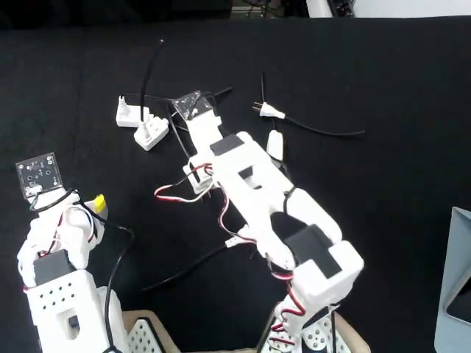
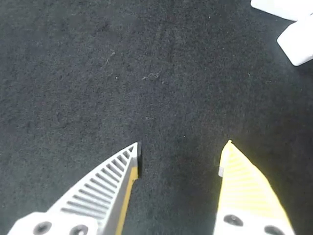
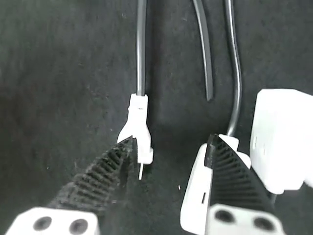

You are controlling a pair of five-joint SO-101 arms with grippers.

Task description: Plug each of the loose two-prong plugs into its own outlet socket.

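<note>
My right gripper (image 3: 168, 142) is open low over the black cloth. A white two-prong plug (image 3: 138, 129) on a black cord lies flat right beside one of its black fingertips (image 3: 122, 147), prongs toward the camera. A white outlet block (image 3: 281, 139) sits just past the other finger. In the high view two white outlet sockets (image 1: 125, 110) (image 1: 151, 132) lie at the back left, by the right arm's wrist (image 1: 197, 105). Another loose plug (image 1: 271, 112) with its cord lies to the right. My left gripper (image 2: 182, 149) hangs open over bare cloth near the front left.
Black cords (image 1: 324, 131) trail across the cloth around the sockets and under the right arm (image 1: 257, 191). A small white piece (image 1: 274, 143) lies beside that arm. A grey bin (image 1: 456, 287) stands at the right edge. Corners of the white sockets (image 2: 296, 41) show ahead of the left gripper.
</note>
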